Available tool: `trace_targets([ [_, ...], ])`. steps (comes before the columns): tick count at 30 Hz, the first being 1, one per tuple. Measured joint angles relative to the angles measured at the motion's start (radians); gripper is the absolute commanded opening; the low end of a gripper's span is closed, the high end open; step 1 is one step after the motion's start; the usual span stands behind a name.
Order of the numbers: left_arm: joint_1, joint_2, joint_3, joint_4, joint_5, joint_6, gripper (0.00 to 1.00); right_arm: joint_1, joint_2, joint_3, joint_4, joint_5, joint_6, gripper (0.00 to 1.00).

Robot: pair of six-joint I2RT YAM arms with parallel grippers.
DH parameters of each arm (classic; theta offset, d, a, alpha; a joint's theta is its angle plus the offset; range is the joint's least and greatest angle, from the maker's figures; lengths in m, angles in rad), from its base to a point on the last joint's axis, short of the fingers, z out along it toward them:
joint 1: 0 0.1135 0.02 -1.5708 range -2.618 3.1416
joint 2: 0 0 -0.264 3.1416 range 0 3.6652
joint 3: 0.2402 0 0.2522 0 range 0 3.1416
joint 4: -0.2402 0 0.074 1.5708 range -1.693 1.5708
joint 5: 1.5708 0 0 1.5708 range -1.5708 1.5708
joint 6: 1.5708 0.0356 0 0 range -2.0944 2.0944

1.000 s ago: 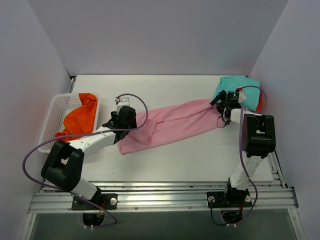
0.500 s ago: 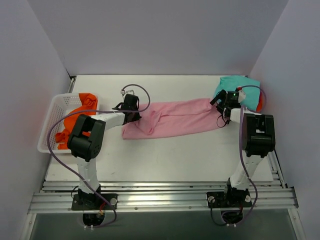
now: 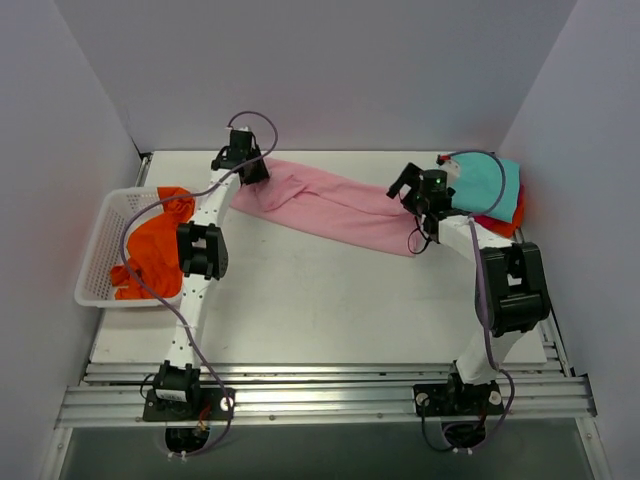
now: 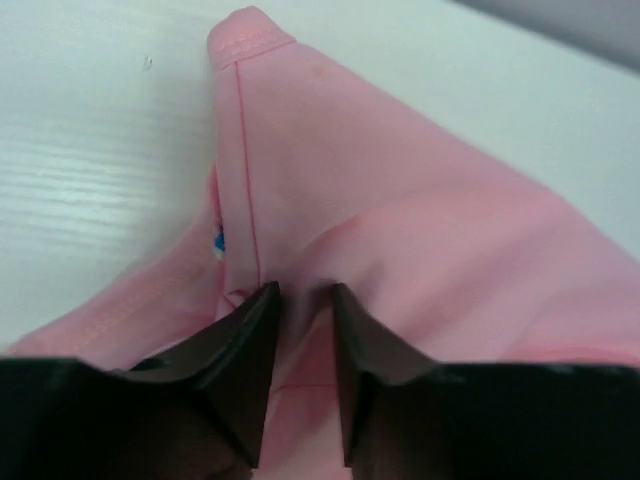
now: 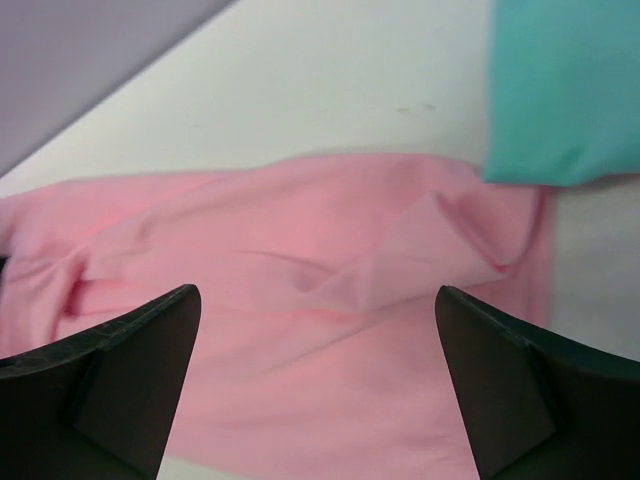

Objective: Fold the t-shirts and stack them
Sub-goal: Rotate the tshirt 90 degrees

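At the left edge of the counter, nearest me, the orange tee spills over a white mesh basket. Farther back, the pink tee lies stretched across the counter. My right hand hangs wide open above its right end, beside the teal tee stacked on the red tee. Farthest, my left hand pinches its left end, fingers narrow.

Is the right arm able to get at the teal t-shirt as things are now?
Probably yes. The right hand is open and empty above the pink t-shirt, and the teal t-shirt lies uncovered right beside it, with nothing between them.
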Motion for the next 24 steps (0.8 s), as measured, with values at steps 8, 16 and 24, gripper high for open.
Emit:
trace_targets([
  [8, 0.064, -0.052, -0.161, 0.274, 0.222, -0.037, 0.97, 0.164, 0.003, 0.095, 0.056, -0.003, -0.092, 1.0],
  [16, 0.029, -0.531, -0.752, 0.457, 0.21, -0.024, 0.97, 0.116, 0.17, 0.2, 0.058, 0.033, -0.181, 0.58],
  [24, -0.045, -1.024, -1.057, 0.629, 0.128, -0.025, 0.97, 0.027, 0.348, 0.31, 0.023, 0.02, -0.195, 0.0],
])
